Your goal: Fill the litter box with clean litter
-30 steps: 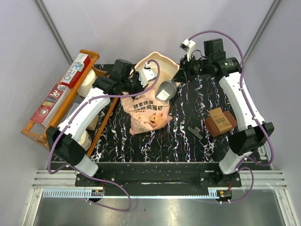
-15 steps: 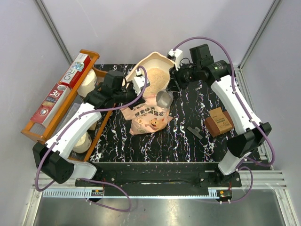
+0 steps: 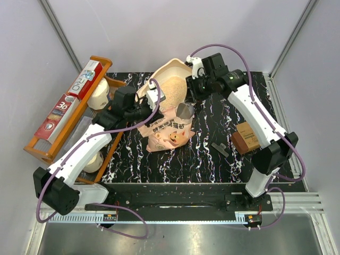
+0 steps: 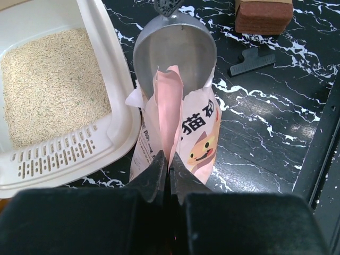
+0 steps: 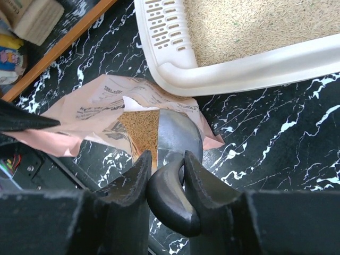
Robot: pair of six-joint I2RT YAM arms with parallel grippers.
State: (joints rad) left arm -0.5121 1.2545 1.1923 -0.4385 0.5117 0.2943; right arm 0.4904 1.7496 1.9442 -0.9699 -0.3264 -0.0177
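The litter box (image 3: 159,71) sits at the far middle of the tabletop (image 3: 212,170), its peaked rim pointing away from the arms. A layer of pale litter (image 4: 50,85) covers its floor, reaching up to the slotted ledge at the near end.

Just beside that near rim stands the pink bag (image 3: 169,132), with its mouth open and facing the box. More tan granules show inside the mouth in the right wrist view. A metal scoop (image 4: 175,48) lies with its bowl in the bag's mouth. From the left wrist the inside of the bowl looks like bare metal.

The left claw (image 4: 169,169) is pressed together on the bag's upper edge, pinching a fold of the pink film and holding it up. The right claw (image 5: 166,159) is clamped on the scoop's dark handle, with a finger on each side.

An orange rack (image 3: 103,62) runs along the left edge, holding red-and-white cartons (image 3: 85,78) and pale cups (image 3: 99,94). To the right, well apart from the bag, lie a brown block (image 3: 248,136) and a black clip (image 3: 219,149). The left arm crosses over the rack's inner rail.
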